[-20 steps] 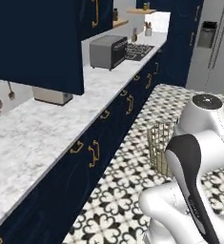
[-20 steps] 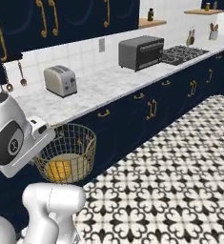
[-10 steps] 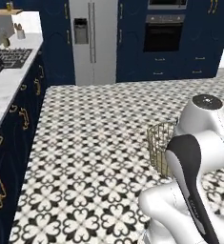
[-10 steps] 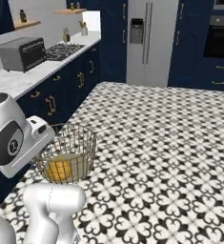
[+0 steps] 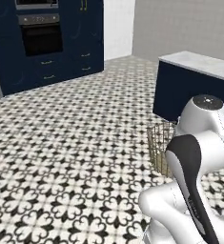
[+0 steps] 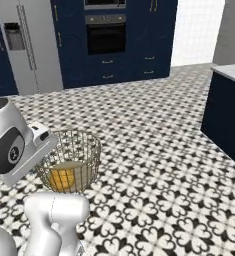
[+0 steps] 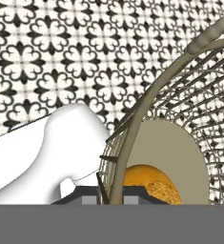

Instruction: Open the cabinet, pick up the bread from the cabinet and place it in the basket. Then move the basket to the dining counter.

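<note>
My gripper (image 6: pixel 48 149) is shut on the rim of the wire basket (image 6: pixel 71 157) and holds it above the patterned floor, close in front of my body. The golden bread (image 6: pixel 62 178) lies on the basket's beige bottom. In the hand view the basket rim (image 7: pixel 147 109) runs up from between my fingertips, and the bread (image 7: pixel 149 183) sits just past them. My arm hides most of the basket (image 5: pixel 160 144) in the left base view. The dining counter (image 5: pixel 199 64), a marble slab on a plain navy base, stands off to the right and appears again as the dining counter (image 6: pixel 228 117).
A built-in oven (image 6: pixel 106 37) set in tall navy cabinets lines the far wall, with a steel fridge (image 6: pixel 26 45) to its left. The oven (image 5: pixel 39 35) also sits at the back left. Tiled floor (image 6: pixel 154 150) lies between me and the counter.
The whole picture has swung round with the base: the kitchen counter and stove are gone and the dining counter has come in at the right. The basket stays in my gripper with the bread inside.
</note>
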